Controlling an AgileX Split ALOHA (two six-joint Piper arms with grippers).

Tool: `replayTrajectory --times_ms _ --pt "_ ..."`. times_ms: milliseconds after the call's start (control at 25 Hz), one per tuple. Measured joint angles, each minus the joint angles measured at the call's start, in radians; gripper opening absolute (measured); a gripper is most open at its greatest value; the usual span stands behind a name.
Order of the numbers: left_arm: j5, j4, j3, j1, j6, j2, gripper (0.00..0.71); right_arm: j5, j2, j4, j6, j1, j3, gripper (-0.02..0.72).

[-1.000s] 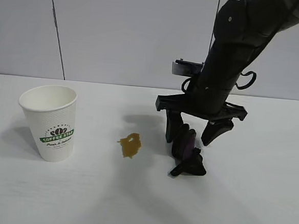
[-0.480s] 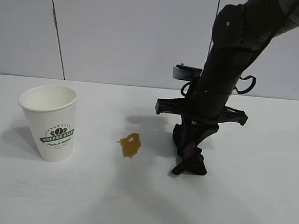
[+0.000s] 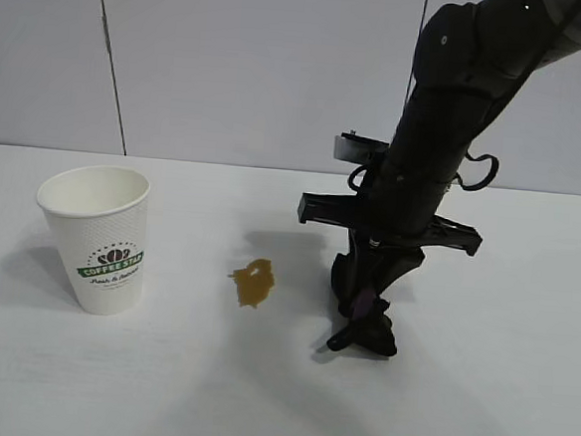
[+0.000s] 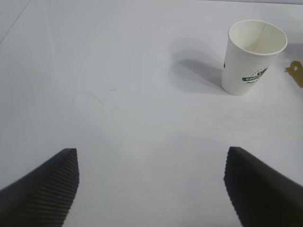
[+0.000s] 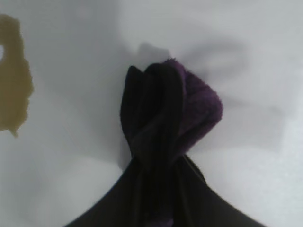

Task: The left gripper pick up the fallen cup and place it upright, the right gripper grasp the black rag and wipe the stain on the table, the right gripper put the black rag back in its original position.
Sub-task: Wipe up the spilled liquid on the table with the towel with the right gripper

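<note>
Grey panelled wall (image 3: pixel 231 64) backs the matte white table (image 3: pixel 159 388). Right of the amber stain (image 3: pixel 253 282), the right gripper (image 3: pixel 364 301) pinches the bunched black rag (image 3: pixel 366 323), whose fuzzy purple fold only its wrist view shows clearly. Left of the stain stands the dimpled paper cup (image 3: pixel 100 237), upright. The left gripper (image 4: pixel 150 187), seen only in its own view, hangs spread wide, well short of the cup.

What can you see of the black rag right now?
The black rag is a small bunched cloth, soft and fleecy-looking, with a purple fold showing. The right gripper, pointing steeply down, is shut on its upper part; its lower end lies crumpled on the white table. It sits right of the amber stain, not touching it.
</note>
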Motion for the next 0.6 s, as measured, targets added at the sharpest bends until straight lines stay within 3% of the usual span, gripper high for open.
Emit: replayTrajectory --times_ms 240,600 --pt "0.0 0.0 0.0 0.0 0.0 0.0 0.603 -0.044 0.0 0.071 -0.011 0.051 0.0 0.082" --pt "0.0 -0.001 0.0 0.0 0.0 0.0 0.603 -0.24 0.0 0.111 -0.006 0.186 0.0 0.082"
